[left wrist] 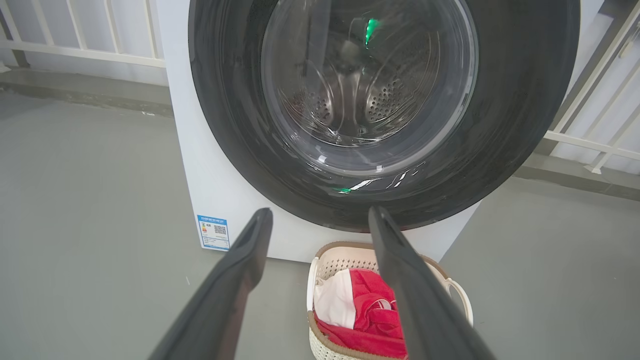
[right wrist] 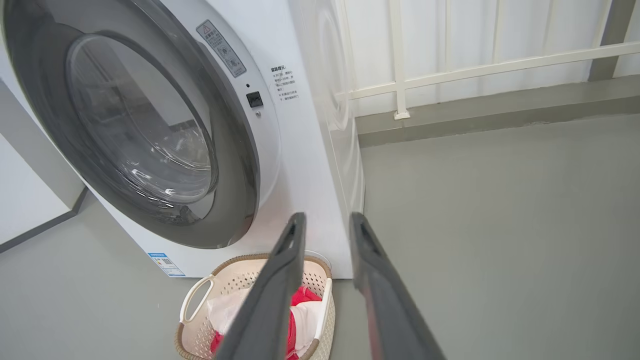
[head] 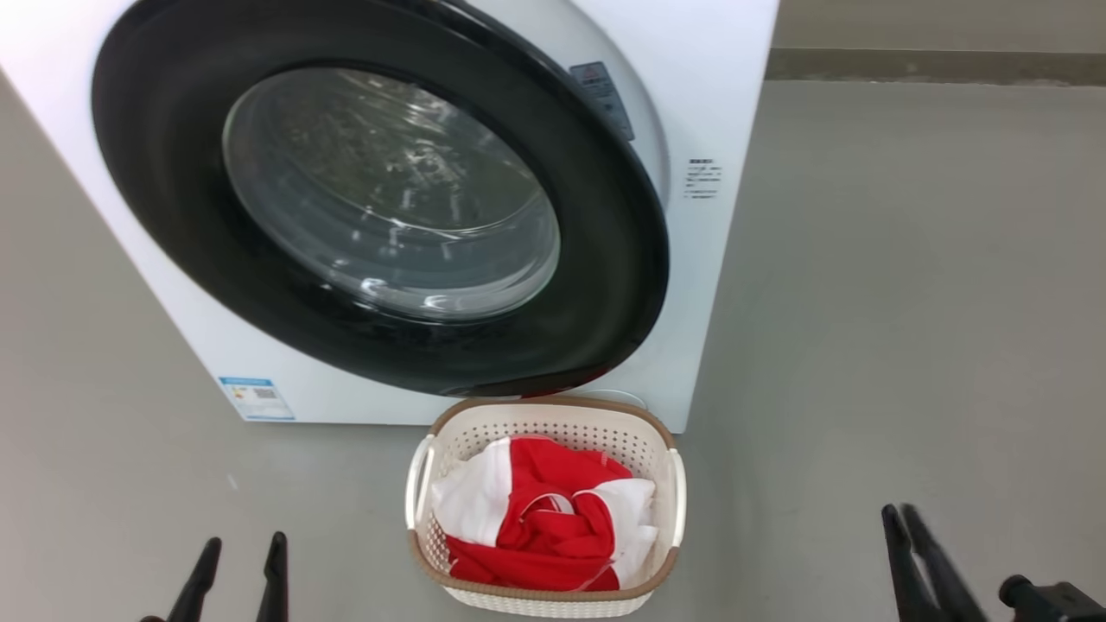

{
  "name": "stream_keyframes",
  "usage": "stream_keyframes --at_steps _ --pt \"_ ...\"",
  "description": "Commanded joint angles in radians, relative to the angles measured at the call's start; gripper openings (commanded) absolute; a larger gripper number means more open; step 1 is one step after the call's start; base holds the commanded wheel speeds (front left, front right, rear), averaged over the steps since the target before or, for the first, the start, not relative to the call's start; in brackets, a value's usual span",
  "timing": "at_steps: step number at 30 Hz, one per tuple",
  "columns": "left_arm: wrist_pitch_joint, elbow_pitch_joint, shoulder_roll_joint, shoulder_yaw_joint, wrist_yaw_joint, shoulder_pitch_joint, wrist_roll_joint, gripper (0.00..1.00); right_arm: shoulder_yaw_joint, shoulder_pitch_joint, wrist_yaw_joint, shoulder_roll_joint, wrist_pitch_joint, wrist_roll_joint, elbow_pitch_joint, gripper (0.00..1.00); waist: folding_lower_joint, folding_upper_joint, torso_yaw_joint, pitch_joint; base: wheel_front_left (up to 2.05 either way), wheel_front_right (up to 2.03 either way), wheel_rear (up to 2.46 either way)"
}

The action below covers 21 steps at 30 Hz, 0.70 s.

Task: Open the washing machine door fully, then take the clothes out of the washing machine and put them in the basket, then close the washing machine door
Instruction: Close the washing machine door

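The white washing machine [head: 717,52] stands ahead of me. Its door [head: 605,285], black-rimmed with a clear glass bowl, lies almost against the front, and its right edge stands a little off the panel [right wrist: 260,165]. Through the glass I see the bare steel drum [left wrist: 385,95]. The cream basket [head: 553,404] sits on the floor under the door and holds the red and white clothes [head: 536,518]. My left gripper [head: 245,540] hangs open to the left of the basket, holding nothing. My right gripper [head: 897,512] is to the basket's right, its fingers [right wrist: 295,240] a narrow gap apart and holding nothing.
Grey floor [head: 907,302] stretches to the right of the machine. A white railing [right wrist: 475,65] on a low kerb runs behind it, and a white wall [right wrist: 25,200] stands off to its left. A blue label [head: 257,397] marks the machine's lower left corner.
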Motion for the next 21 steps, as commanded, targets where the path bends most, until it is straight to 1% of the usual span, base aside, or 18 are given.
stream_keyframes --at_steps 1,9,16,17,21 --pt "-0.008 -0.029 0.003 0.032 -0.005 -0.019 0.015 1.0 0.035 -0.048 0.006 -0.015 -0.006 0.012 -0.022 0.0 0.0 -0.0001 0.018 0.002 0.0 0.0 0.0" --pt "-0.008 -0.037 -0.032 0.008 -0.005 -0.014 0.024 1.0 0.101 -0.155 0.006 -0.015 -0.006 0.013 -0.005 0.0 0.0 -0.0001 0.102 0.01 0.0 0.0 0.0" --pt "-0.008 -0.044 -0.05 -0.014 -0.005 -0.029 0.022 1.0 0.159 -0.301 0.006 -0.015 -0.006 0.034 0.022 0.0 0.0 -0.0001 0.177 0.037 0.0 0.0 0.0" --pt "-0.008 -0.046 -0.053 -0.02 -0.005 -0.036 0.019 1.0 0.171 -0.343 0.006 -0.015 -0.006 0.039 0.033 0.0 0.0 -0.0001 0.195 0.05 0.0 0.0 0.0" --pt "-0.008 -0.048 -0.055 -0.032 -0.005 -0.059 0.011 1.0 0.186 -0.425 0.006 -0.015 -0.006 0.04 0.059 0.0 0.0 -0.0001 0.222 0.083 0.0 0.0 0.0"
